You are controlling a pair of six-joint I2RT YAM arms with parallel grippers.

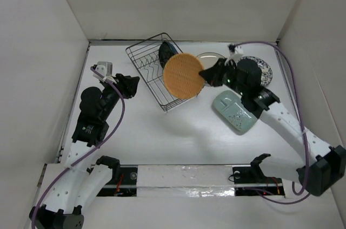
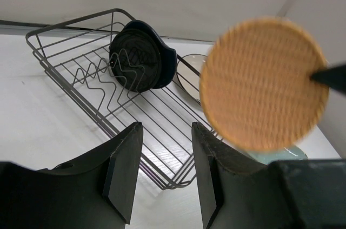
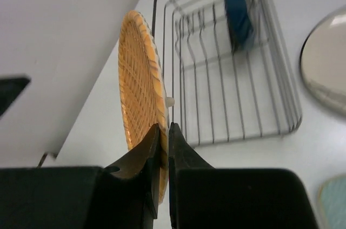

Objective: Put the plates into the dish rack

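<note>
The orange plate (image 3: 138,83) is clamped at its rim between the 2 fingers of the right gripper (image 1: 204,76), the jaws closed down to the plate's thickness. The plate is held upright on edge, lifted off the table (image 1: 178,137) at the right side of the rack (image 1: 146,61). In the top view it overlaps the rack's near right corner. Its woven face is turned toward the left gripper (image 2: 166,131). In the right wrist view it is seen edge-on, with the rack beyond it.

The blue plate (image 1: 166,51) is stood upright at the far end of the rack. The beige plate (image 1: 211,58) is laid flat on the table just beside the rack's right side, partly hidden by the orange plate and the right gripper. The floral plate (image 1: 266,69) is laid flat at the far right, largely covered by the right arm (image 1: 281,118). The green plate (image 1: 233,111) is laid flat nearer the bases, just beside that arm.

The left gripper is held left of the rack, apart from it and pointed toward it. Its 2 fingers are spread, with nothing between them.
</note>
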